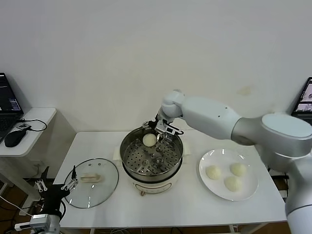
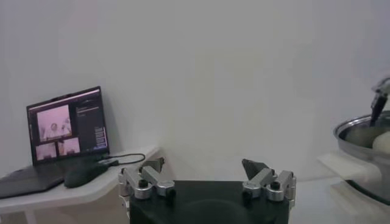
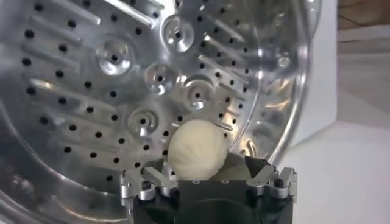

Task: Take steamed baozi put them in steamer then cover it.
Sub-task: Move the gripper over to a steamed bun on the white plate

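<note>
over the back rim of the steamer [image 1: 130, 168], the right gripper [image 1: 157, 129] hangs with its jaws spread wide, and 1 steamed baozi [image 1: 149, 140] sits on the perforated tray [image 1: 146, 161] just below, near the far wall of the pot. from the right wrist view, that bun [image 3: 196, 153] lies between the 2 open fingers [image 3: 149, 181], and no finger can be seen touching it; it rests on the holed metal floor beside the shiny side wall [image 3: 292, 91]. the right arm [image 1: 219, 119] reaches in from the robot's right, stretched across above the table [image 1: 195, 204].

on the right side of the table, a flat white plate [image 1: 249, 187] carries 3 more buns, a close cluster: 1 at the left [image 1: 213, 172], 1 at the back [image 1: 238, 169], 1 at the front [image 1: 232, 183]. the plate stands beside the steamer, apart from it.

on the left of the table, the cover [image 1: 92, 192] lies flat, its cream handle [image 1: 90, 178] facing up, close to the steamer's base.

down at the lower left, the left gripper [image 1: 54, 187] waits off the table's corner, jaws open and holding nothing; its own wrist view shows both fingers [image 2: 149, 179] well apart, with a laptop [image 2: 64, 131] and mouse [image 2: 85, 173] on a side desk [image 2: 91, 189] beyond.
</note>
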Robot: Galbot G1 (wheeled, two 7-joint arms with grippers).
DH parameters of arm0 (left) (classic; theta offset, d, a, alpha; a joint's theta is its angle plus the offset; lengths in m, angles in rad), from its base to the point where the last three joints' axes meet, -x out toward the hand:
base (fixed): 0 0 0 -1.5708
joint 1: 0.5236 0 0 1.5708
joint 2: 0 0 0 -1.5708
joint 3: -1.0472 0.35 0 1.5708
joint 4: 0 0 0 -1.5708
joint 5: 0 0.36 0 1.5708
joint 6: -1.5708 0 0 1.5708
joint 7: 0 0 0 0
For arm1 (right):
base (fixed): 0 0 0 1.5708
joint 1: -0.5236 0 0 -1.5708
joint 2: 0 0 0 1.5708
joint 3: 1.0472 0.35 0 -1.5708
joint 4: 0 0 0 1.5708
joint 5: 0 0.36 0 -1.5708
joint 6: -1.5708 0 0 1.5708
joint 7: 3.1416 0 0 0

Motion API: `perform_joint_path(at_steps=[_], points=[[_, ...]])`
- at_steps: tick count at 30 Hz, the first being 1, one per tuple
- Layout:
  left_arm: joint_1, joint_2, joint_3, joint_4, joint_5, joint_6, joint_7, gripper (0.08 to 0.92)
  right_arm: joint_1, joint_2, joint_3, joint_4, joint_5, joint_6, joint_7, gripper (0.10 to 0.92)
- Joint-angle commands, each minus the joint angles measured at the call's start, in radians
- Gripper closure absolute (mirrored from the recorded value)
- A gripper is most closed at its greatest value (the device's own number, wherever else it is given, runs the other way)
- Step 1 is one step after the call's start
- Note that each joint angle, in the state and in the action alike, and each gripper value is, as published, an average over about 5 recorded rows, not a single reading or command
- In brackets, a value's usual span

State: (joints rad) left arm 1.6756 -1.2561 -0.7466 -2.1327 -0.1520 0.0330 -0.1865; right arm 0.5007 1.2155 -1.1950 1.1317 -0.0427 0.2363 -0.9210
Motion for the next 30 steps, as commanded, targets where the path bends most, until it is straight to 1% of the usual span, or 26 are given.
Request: perform_joint_path(at_steps=[1,4,7,11,16,23,27,30], points=[[-0.002,0.001,0.001,-0.03,-0.006,0.097,-0.001,0.177,0.153,-0.284,-0.002,0.313,0.282,-0.424,-0.106,0.203],[-0.004,0.009,0.005,-0.051,-0.014,0.161,-0.003,0.177,0.187,-0.416,-0.03,0.422,0.315,-0.509,-0.111,0.203],[-0.006,0.023,0.003,-0.062,-0.015,0.196,-0.007,0.177,0.198,-0.562,-0.056,0.51,0.31,-0.563,-0.112,0.202],[-0.011,0.047,-0.001,-0.068,-0.014,0.218,-0.007,0.177,0.161,-0.735,-0.071,0.583,0.262,-0.584,-0.11,0.203],[-0.016,0.066,0.006,-0.055,-0.013,0.217,-0.004,0.177,0.031,-0.851,-0.039,0.618,0.177,-0.57,-0.105,0.202],[-0.028,0.067,0.027,-0.032,0.001,0.217,-0.001,0.177,-0.272,-0.906,0.168,0.582,0.063,-0.551,-0.097,0.203],[-0.029,0.064,0.027,-0.038,0.009,0.218,0.004,0.177,-0.472,-0.877,0.313,0.533,-0.002,-0.529,-0.096,0.203],[-0.022,0.071,0.023,-0.041,0.014,0.219,0.014,0.177,-0.587,-0.827,0.397,0.477,-0.037,-0.521,-0.097,0.203]])
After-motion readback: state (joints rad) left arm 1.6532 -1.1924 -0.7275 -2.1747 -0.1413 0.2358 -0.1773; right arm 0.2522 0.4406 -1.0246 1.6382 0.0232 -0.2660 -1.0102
